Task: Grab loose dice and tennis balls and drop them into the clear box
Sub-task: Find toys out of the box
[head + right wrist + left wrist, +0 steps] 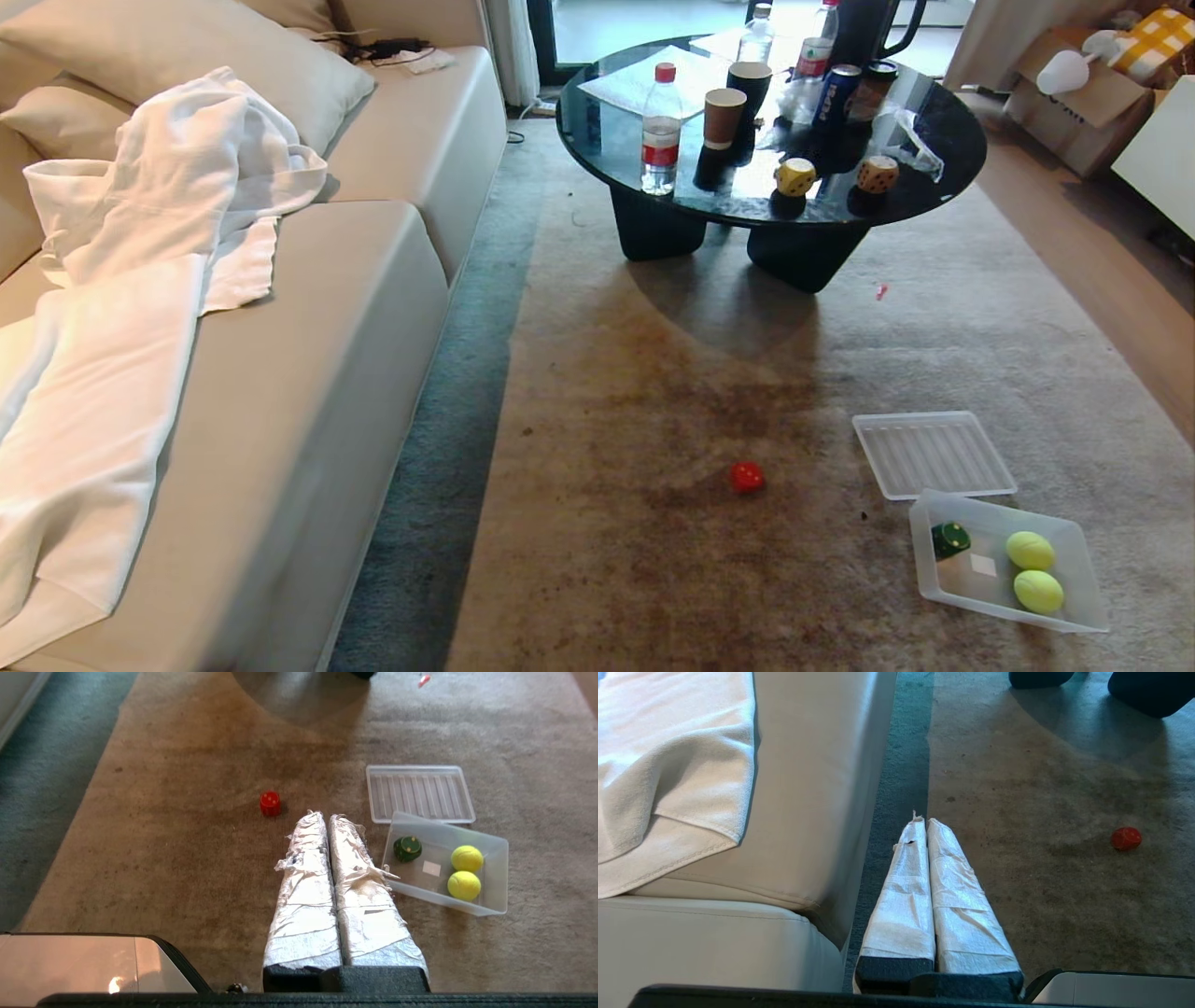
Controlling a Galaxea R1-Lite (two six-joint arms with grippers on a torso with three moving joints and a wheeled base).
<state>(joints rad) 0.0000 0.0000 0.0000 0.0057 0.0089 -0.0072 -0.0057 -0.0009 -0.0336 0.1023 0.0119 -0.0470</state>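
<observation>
light: daylight from far window | glare: glass table [597, 140] | shadow: beneath it | focus: sharp

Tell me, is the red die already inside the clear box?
No, the red die lies on the rug, apart from the clear box, which holds a green die and two tennis balls.

Translucent smooth plastic for the clear box [1083, 611] and ribbed lid [934, 453] just behind it. Fuzzy felt on two tennis balls [1031, 551] inside the clear box. Matt, worn pile carpet [653, 392] beneath. Glossy dark glass table [597, 131] well beyond.
</observation>
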